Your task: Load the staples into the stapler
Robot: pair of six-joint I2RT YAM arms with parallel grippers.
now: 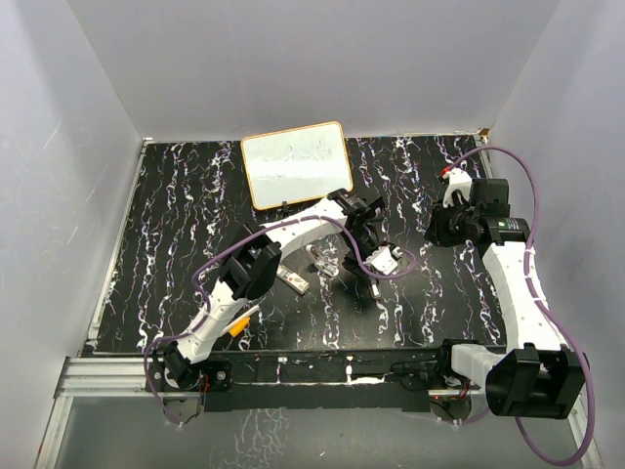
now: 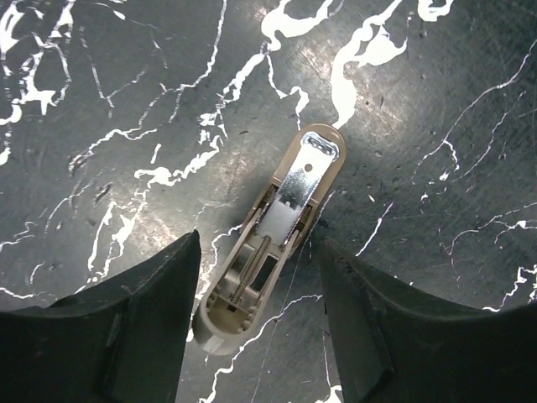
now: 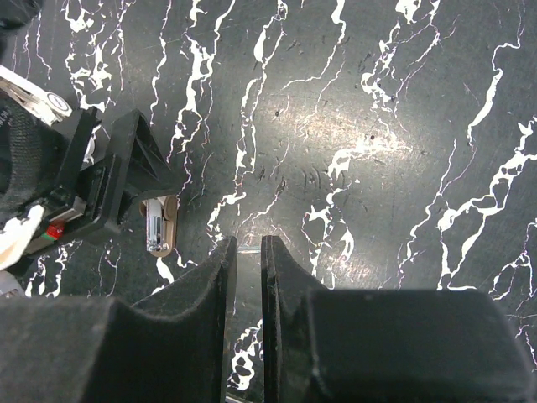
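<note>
Straddling the stapler (image 2: pixel 289 218) right now is the left gripper (image 2: pixel 256 252), out over the middle of the bench (image 1: pixel 176 244). Its jaws are parted, with one dark finger (image 2: pixel 143 327) on each side of the beige body. Whether the pads actually press the sides, I cannot tell from the wrist view. The stapler lies flat on the black marbled surface with its top swung open. You can see the bright metal plate, the spring and the white pusher in the channel, and the rounded nose points away from the gripper.

The staples (image 1: pixel 293 281) are on the bench, not in the stapler. The small white pack sits just left of the left gripper, near the centre and a touch toward the near edge, with nothing holding it.

On the right-hand side, the right gripper (image 3: pixel 249 243) is well above bare bench and clenched, with only a sliver of gap between its fingers. The stapler's nose shows at the left of its wrist view.

The whiteboard (image 1: pixel 293 166) rests at the far edge. An orange-and-white marker (image 1: pixel 239 327) lies near the near edge, beside the left arm.
</note>
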